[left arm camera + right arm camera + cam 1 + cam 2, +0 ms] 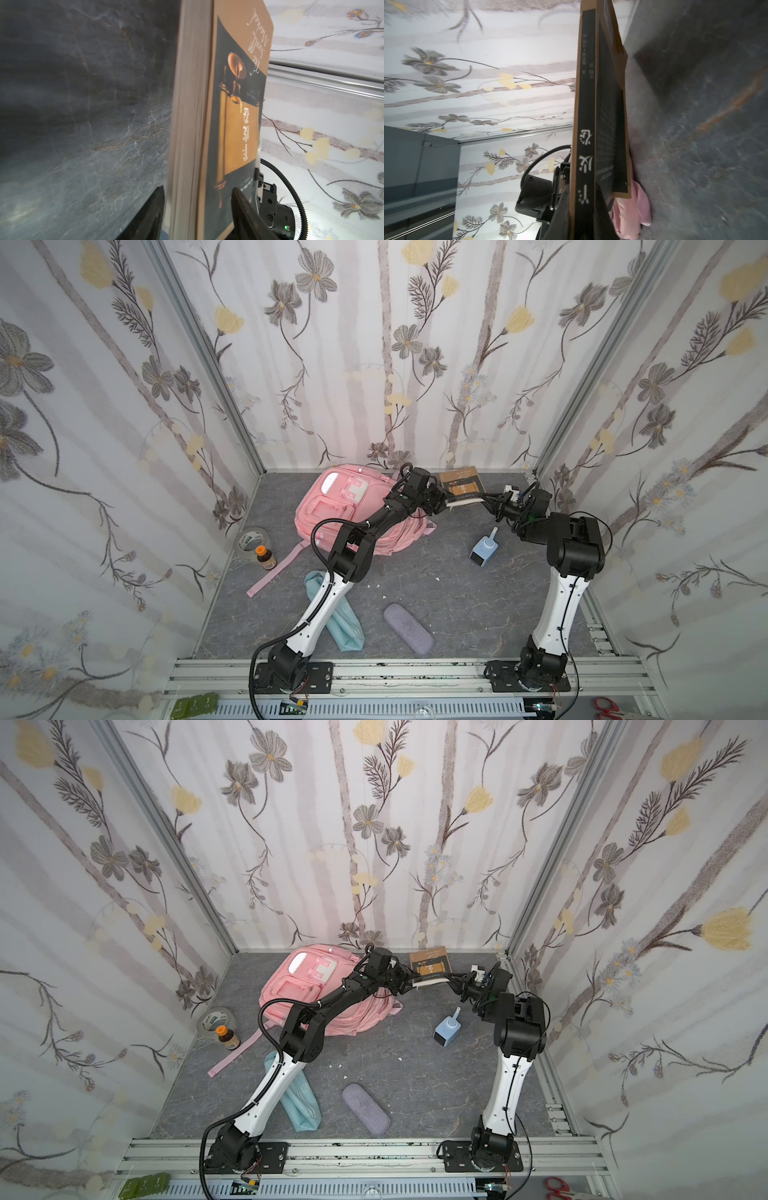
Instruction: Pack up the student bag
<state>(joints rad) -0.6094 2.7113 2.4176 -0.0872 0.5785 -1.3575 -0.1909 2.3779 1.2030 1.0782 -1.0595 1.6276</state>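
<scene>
Fabric of the student bag [332,510], slumped at the back of the table [457,593], looks soft and light, probably best pinched by its strap [276,570]; just beside it the right gripper [485,502] clamps a stiff book [461,485], the left gripper [444,501] parted astride its other end.

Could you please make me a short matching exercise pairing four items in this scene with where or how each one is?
Items:
1. book
2. tape roll
3. glasses case
4. pencil pouch

Descriptions:
A. light teal, partly under the left arm
B. right beside the orange-capped bottle
C. raised in the air
D. purple-grey, nothing touching it

Pairs: 1-C, 2-B, 3-D, 4-A
</scene>
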